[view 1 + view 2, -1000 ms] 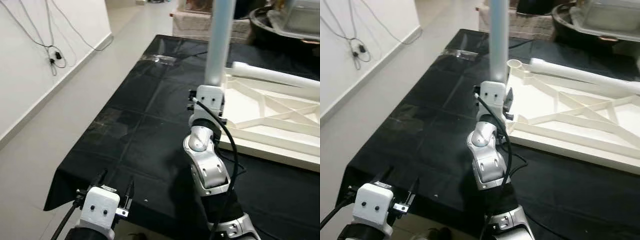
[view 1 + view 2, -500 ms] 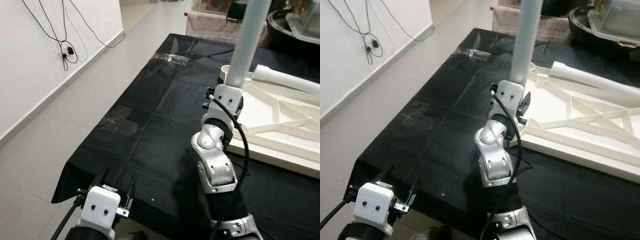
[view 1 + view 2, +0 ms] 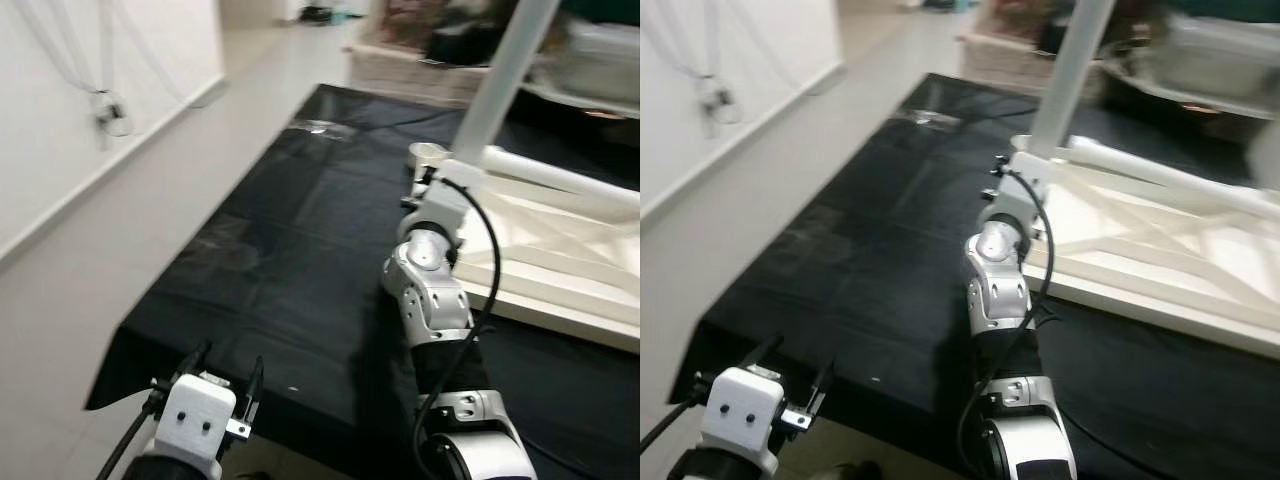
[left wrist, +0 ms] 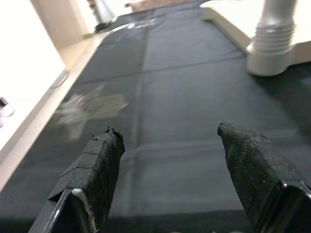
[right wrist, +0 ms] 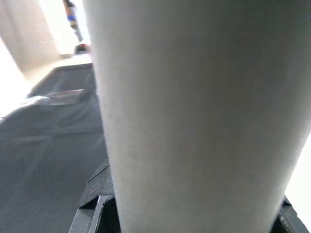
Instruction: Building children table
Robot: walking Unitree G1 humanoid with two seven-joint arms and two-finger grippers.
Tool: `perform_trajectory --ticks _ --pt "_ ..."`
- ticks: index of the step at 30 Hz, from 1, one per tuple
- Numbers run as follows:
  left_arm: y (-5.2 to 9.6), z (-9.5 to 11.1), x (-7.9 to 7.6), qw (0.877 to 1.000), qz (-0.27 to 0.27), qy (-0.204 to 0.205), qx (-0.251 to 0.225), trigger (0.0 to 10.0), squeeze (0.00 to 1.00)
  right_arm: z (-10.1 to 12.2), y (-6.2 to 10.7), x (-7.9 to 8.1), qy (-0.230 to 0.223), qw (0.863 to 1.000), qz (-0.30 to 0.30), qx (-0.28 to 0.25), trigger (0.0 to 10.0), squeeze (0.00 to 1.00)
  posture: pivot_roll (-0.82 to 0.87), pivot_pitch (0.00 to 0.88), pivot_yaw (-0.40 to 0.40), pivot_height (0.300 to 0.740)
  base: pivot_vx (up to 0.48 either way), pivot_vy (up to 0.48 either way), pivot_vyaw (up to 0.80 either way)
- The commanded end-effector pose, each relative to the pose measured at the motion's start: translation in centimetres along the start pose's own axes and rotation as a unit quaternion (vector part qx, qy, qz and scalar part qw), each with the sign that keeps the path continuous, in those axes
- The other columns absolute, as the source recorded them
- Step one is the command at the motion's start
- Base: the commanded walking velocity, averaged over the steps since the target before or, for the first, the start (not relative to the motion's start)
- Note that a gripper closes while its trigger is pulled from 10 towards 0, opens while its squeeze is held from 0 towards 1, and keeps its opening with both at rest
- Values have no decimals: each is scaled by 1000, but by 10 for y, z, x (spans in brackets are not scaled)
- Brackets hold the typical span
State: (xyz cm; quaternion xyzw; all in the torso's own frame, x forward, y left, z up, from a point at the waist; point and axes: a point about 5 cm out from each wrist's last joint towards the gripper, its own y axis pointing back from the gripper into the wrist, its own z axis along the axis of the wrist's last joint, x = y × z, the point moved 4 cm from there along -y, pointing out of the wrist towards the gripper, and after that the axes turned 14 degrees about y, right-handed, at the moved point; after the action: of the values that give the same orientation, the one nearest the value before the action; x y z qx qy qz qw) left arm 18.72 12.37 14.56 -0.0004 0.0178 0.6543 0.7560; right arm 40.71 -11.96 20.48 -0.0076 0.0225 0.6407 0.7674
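A white children's tabletop (image 3: 560, 250) lies upside down, ribs up, on the black cloth (image 3: 290, 250) at the right. My right gripper (image 3: 452, 170) is shut on a long white table leg (image 3: 503, 80), which tilts with its top to the right. The leg's threaded lower end (image 4: 272, 46) sits at the tabletop's near-left corner. In the right wrist view the leg (image 5: 194, 97) runs between the black fingers (image 5: 97, 204). A second leg (image 3: 560, 175) lies across the tabletop. My left gripper (image 3: 222, 375) stands open and holds nothing over the cloth's near edge.
Pale floor (image 3: 100, 250) runs along the left of the cloth. A white wall with hanging cables (image 3: 105, 115) stands beyond it. Blurred clutter (image 3: 420, 50) stands behind the cloth's far edge. The cloth's near edge hangs down next to my left gripper.
The right arm has carried the leg to the right and tilted it, bringing its lower end to the near-left corner. The camera has shifted. The left gripper has stayed put.
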Motion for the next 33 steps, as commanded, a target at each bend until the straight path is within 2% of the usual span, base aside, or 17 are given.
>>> perform_trajectory --ticks 1,2,3,5,9,12,14,15,16,18,21,24,27,29,30,31,33 --pt "2 -6 0 1000 -1 -2 15 10000 0 -77 16 31 -16 985 115 130 10000 0 131 200 14 740 0 0 0" --pt "3 -6 1 1000 0 -3 15 10000 0 -77 24 50 -40 968 223 110 10000 0 128 195 12 740 0 0 0" --pt "3 -6 1 1000 0 -3 15 10000 0 -77 24 50 -40 968 223 110 10000 0 128 195 12 740 0 0 0" --pt "3 -5 1 1000 1 -4 14 10000 0 -79 35 64 -58 941 318 106 10000 0 134 193 14 740 0 0 0" --pt "3 -5 1 1000 1 -5 14 10000 0 -79 41 68 -65 927 353 107 10000 0 134 193 14 740 0 0 0" --pt "2 -4 2 1000 -1 -9 12 10000 0 -67 75 85 -73 840 533 78 10000 0 132 181 9 740 0 0 0" --pt "2 -4 2 1000 -1 -9 12 10000 0 -67 75 85 -73 840 533 78 10000 0 132 181 9 740 0 0 0" --pt "2 -4 2 1000 0 -9 11 10000 0 -61 85 87 -76 813 574 65 10000 0 132 181 9 740 0 0 0" --pt "2 -4 2 1000 0 -9 11 10000 0 -61 85 87 -76 813 574 65 10000 0 132 181 9 740 0 0 0" --pt "0 -5 2 1000 -2 -9 11 10000 0 3 89 89 -160 758 632 -30 10000 0 133 185 11 740 0 0 0" --pt "0 -5 2 1000 -2 -9 11 10000 0 3 89 89 -160 758 632 -30 10000 0 133 185 11 740 0 0 0" --pt "0 -5 2 1000 -2 -9 11 10000 0 29 85 88 -189 748 633 -66 10000 0 131 186 9 740 0 0 0" --pt "-1 -7 -1 1000 -5 -8 12 10000 0 146 36 59 -321 778 492 -220 10000 0 136 185 5 740 0 0 0" --pt "-1 -7 -1 1000 -5 -8 12 10000 0 146 36 59 -321 778 492 -220 10000 0 136 185 5 740 0 0 0" --pt "-2 -7 -2 1000 -5 -8 11 10000 0 166 12 42 -316 830 388 -244 10000 0 136 185 5 740 0 0 0" --pt "-2 -6 -2 1000 -5 -7 10 10000 0 174 -7 23 -237 895 269 -266 10000 0 139 184 4 740 0 0 0" --pt "-2 -6 -2 1000 -5 -7 10 10000 0 174 -7 23 -237 895 269 -266 10000 0 139 184 4 740 0 0 0"
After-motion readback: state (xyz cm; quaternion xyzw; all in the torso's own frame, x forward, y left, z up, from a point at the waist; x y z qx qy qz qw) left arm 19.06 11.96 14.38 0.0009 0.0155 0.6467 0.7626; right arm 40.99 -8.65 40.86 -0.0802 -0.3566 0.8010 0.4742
